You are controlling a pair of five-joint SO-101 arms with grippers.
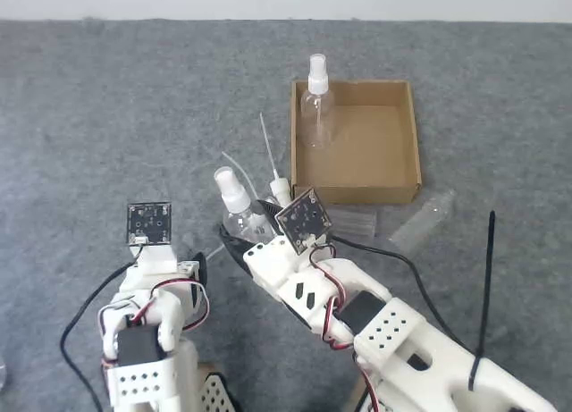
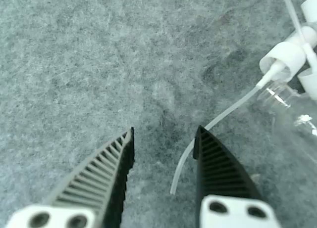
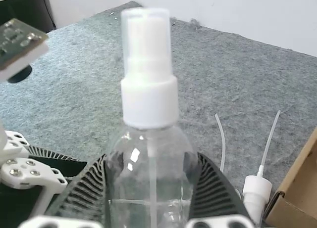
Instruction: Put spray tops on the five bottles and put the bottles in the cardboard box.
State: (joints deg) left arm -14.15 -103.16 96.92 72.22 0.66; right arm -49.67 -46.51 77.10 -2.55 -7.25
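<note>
My right gripper (image 1: 243,239) is shut on a clear bottle (image 3: 148,163) that stands upright with a white spray top (image 3: 148,84) on it, in front of the cardboard box (image 1: 407,135). Inside the box's left corner stands another capped bottle (image 1: 316,104). A loose spray top (image 1: 281,189) with a long tube lies beside the held bottle. My left gripper (image 2: 163,149) is open low over the carpet, with the tube of a loose spray top (image 2: 283,58) lying between its fingertips. Two clear bottles (image 1: 427,217) lie uncapped in front of the box.
Grey carpet covers the table. The left arm (image 1: 147,287) sits close to the right gripper's left side. A black cable (image 1: 490,278) rises by the right arm. Open carpet lies to the left and far side.
</note>
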